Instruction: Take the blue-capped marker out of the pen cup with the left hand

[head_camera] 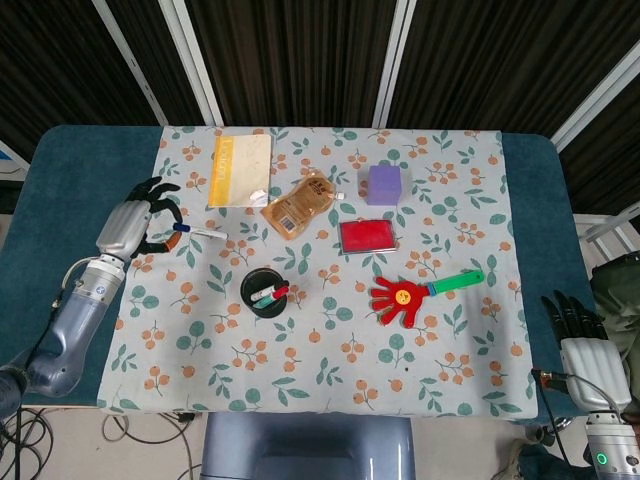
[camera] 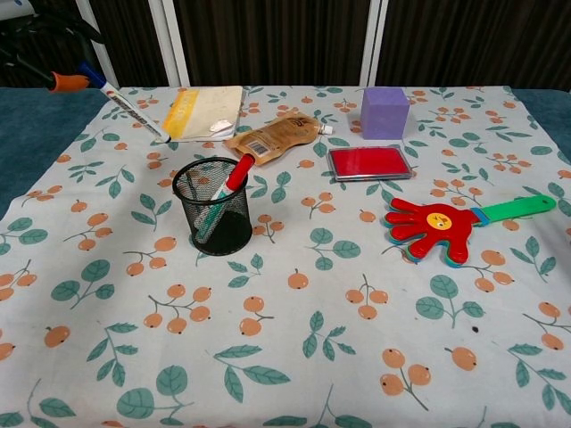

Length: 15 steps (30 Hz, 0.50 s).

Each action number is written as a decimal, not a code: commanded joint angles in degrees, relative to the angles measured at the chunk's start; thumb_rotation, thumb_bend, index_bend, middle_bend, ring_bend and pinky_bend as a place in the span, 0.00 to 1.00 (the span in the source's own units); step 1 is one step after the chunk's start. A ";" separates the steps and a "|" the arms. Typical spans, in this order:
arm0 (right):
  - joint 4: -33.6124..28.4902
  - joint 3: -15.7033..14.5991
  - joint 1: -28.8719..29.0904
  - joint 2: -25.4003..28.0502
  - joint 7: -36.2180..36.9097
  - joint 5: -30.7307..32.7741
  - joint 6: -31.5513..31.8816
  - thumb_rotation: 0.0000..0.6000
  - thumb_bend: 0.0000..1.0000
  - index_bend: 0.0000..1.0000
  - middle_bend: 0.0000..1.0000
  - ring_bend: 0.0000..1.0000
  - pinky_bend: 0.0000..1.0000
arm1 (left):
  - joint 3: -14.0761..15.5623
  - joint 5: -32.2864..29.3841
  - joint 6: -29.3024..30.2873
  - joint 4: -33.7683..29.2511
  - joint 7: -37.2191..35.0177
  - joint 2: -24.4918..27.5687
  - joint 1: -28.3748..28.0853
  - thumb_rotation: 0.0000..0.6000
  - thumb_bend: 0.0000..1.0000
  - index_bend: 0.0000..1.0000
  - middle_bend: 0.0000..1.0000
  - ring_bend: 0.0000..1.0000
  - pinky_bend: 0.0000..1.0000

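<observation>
The tabletop (head_camera: 80, 180) carried a flowered cloth (head_camera: 330, 350), and the left hand (head_camera: 130, 225) hung over the cloth's left edge, well away from the pen cup (head_camera: 264, 292). It pinched the blue-capped marker (head_camera: 198, 231) at the cap end, so the white barrel ran out from the hand toward the middle of the cloth. In the chest view the marker (camera: 125, 103) sloped downward with its tip low over the cloth, just short of the yellow notebook (camera: 198, 111); whether the tip touched could not be told.

Judged from this, the main part of the task looked done: the marker was clear of the cup and in the correct hand. What remained, at most, was setting it down or simply holding it.

The pen cup (camera: 212, 217), a black mesh one, stood upright beyond the marker's tip from the hand. It held a red-capped pen (camera: 234, 176) leaning against the rim and what appeared to be a 2nd pen with green on it, lower inside.

The right hand (head_camera: 586, 350) sat at the far side from the left hand, off the cloth, holding nothing, its fingers extended and slightly apart.
</observation>
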 commanded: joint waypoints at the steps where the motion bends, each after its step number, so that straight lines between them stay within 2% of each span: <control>1: 0.05 -0.05 0.02 0.06 -0.01 -0.03 -0.05 1.00 0.04 0.00 0.00 0.00 0.15 | -0.46 -2.64 -3.61 0.66 3.23 -1.98 -2.78 1.00 0.40 0.60 0.17 0.00 0.08; 7: -0.05 -0.14 -0.16 0.28 0.41 -0.49 0.47 1.00 0.04 0.00 0.00 0.00 0.15 | -0.63 -7.66 -4.75 0.55 8.63 -5.77 -4.18 1.00 0.40 0.60 0.17 0.00 0.08; 12: -0.10 -0.21 -0.32 0.49 0.74 -0.89 0.92 1.00 0.04 0.00 0.00 0.00 0.15 | 0.97 -7.05 -4.58 0.58 10.62 -7.83 -4.31 1.00 0.40 0.59 0.17 0.00 0.08; 15: -0.19 -0.27 -0.42 0.57 0.75 -0.92 1.02 1.00 0.04 0.00 0.00 0.00 0.15 | 1.65 -5.99 -4.67 -0.47 10.37 -7.77 -4.15 1.00 0.40 0.54 0.17 0.00 0.07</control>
